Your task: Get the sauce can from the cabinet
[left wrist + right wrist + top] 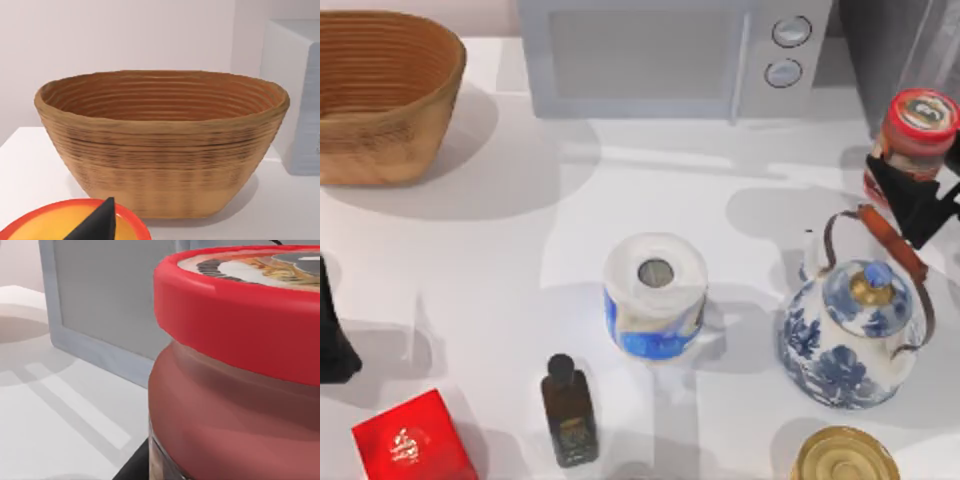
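Observation:
The sauce can, with a red pale-rimmed top and reddish sides, hangs at the table's far right, in front of the dark grey cabinet. My right gripper is shut on the can's lower body, its black fingers on either side. In the right wrist view the sauce can is very close, red lid uppermost. My left gripper is parked at the table's left edge. One dark fingertip shows in the left wrist view.
A blue-and-white teapot stands just in front of the held can. The pale microwave is at the back, a wicker basket at back left. A blue-and-white paper roll, dark bottle, red box and gold-lidded tin stand nearer the front.

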Motion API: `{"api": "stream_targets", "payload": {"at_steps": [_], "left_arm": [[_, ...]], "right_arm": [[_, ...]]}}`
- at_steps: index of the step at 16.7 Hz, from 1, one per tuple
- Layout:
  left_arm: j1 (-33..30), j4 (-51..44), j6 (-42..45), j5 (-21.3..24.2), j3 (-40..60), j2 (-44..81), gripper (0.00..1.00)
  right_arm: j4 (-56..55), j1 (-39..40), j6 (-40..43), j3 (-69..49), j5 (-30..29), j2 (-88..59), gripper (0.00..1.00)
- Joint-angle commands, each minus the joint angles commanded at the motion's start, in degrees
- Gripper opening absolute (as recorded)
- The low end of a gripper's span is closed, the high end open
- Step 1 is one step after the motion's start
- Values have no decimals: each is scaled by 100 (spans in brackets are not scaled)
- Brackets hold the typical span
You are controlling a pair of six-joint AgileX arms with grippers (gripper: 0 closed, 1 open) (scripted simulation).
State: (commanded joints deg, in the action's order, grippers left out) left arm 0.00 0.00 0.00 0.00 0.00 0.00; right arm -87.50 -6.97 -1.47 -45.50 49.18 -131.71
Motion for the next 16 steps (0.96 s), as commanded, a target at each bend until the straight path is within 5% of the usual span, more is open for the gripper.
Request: {"api": "stream_targets", "payload": {"at_steps": [10, 16], "left_arm": [[0, 0, 0, 0, 0, 0, 100], [0, 0, 0, 0, 0, 0, 100]], "right_arm": [[0, 0, 0, 0, 0, 0, 98], [0, 0, 0, 0, 0, 0, 100]]}}
